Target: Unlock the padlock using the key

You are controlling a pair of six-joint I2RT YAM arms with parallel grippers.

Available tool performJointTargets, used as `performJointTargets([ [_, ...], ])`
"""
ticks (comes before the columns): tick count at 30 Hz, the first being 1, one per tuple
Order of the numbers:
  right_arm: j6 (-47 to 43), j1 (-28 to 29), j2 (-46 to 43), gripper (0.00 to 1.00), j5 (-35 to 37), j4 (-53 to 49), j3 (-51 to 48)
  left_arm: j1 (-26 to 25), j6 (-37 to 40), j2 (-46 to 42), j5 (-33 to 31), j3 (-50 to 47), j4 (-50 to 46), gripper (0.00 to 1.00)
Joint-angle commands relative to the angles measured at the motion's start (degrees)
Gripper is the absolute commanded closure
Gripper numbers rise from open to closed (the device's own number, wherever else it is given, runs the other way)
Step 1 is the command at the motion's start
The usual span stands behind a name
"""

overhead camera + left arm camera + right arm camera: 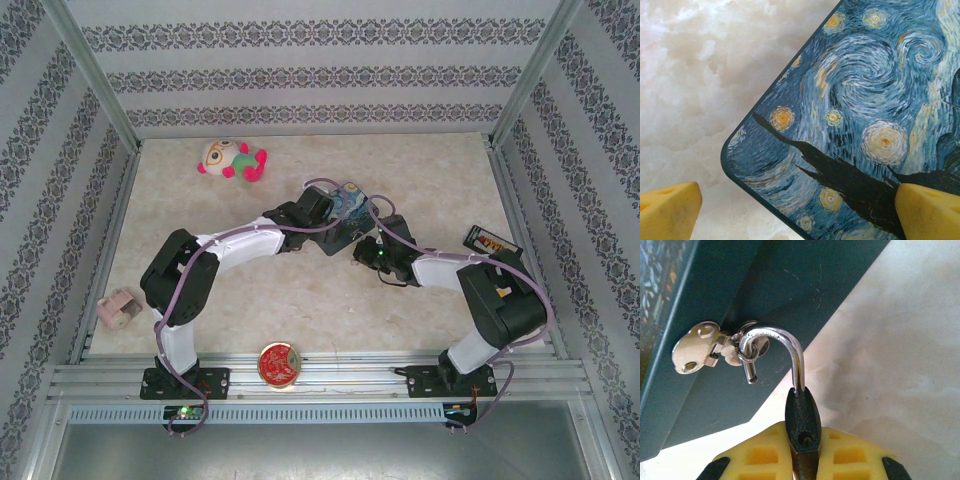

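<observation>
Tabletop [300, 175] open around tin [790, 290]; right hand [802, 465] seemingly pinching padlock [802, 420].

Swirling blues all over the tin [855, 115], with yellow-orange stars in pale rings and a black jagged shape cutting across! Its side is plain dark teal. At that side, the padlock [802, 422] is dark grey, its shackle [790, 340] gleaming silver, and the fingers [757, 457] bright yellow. Around the tin, the table [690, 75] is cream with cloudy white marbling. Beyond the tin, the plush toy [232, 160] is pink, cream and green.
</observation>
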Motion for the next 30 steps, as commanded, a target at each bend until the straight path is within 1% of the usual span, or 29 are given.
performJointTargets([
  [1, 1.2, -0.8, 0.9, 0.98, -1.7, 4.7, -0.5, -0.5, 3.0, 0.5, -1.7, -3.1, -5.2, 0.01],
  [8, 2.5, -1.0, 1.9, 0.99, -2.6, 7.7, -0.6, -0.5, 3.6, -0.1, -2.6, -4.6, -5.0, 0.01],
  [18, 4.4, -1.8, 2.6, 1.0, -4.7, 12.1, -1.2, -0.5, 3.4, -0.1, -2.2, -4.7, -4.6, 0.01],
  [30, 5.3, -1.8, 3.5, 1.0, -5.1, 13.8, -1.6, -0.3, 2.9, -0.6, -2.4, -5.2, -4.5, 0.01],
])
